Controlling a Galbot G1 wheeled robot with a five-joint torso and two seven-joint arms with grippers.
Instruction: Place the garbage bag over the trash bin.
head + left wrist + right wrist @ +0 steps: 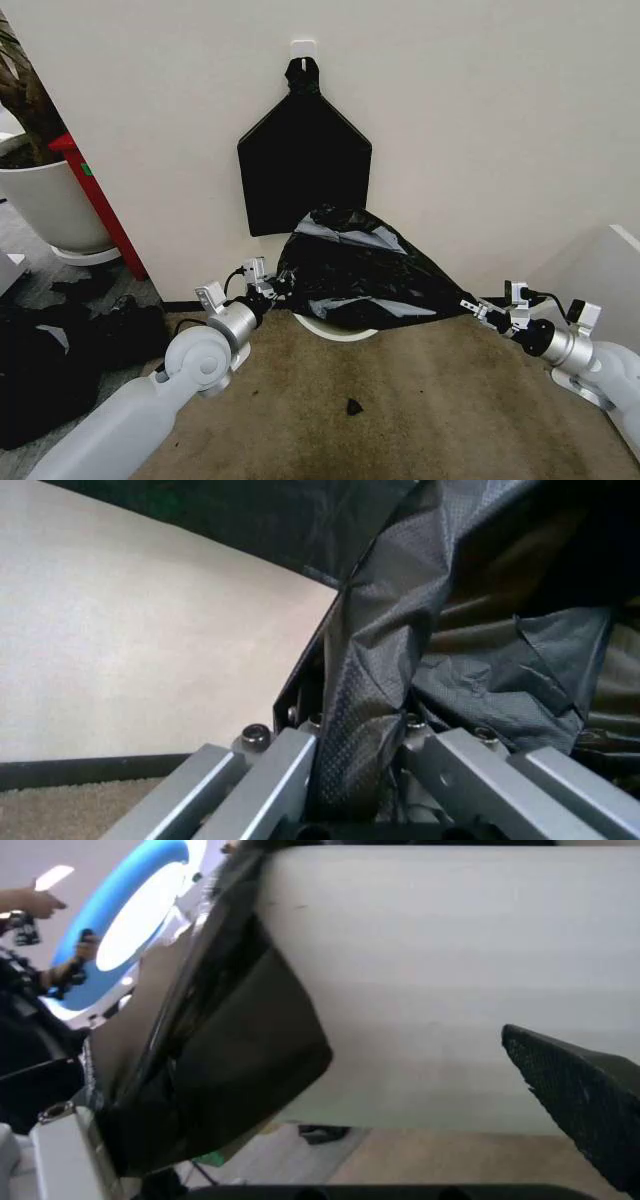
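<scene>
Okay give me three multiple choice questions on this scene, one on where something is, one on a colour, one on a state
1. Where is the garbage bag?
A. draped over the trash bin
B. on the carpet beside it
C. hung on the wall hook

2. What colour is the bin's visible rim?
A. red
B. cream-white
C. blue

3. What is the left tool doing?
A. open, away from the bag
B. clamped on the bag
C. holding the bin

Answers: 1 A, the bag spreads above the rim. 2 B, a pale rim shows below the plastic. 3 B, the left wrist view shows plastic pinched between the fingers.

black garbage bag [355,268] draped over trash bin [335,328]
</scene>
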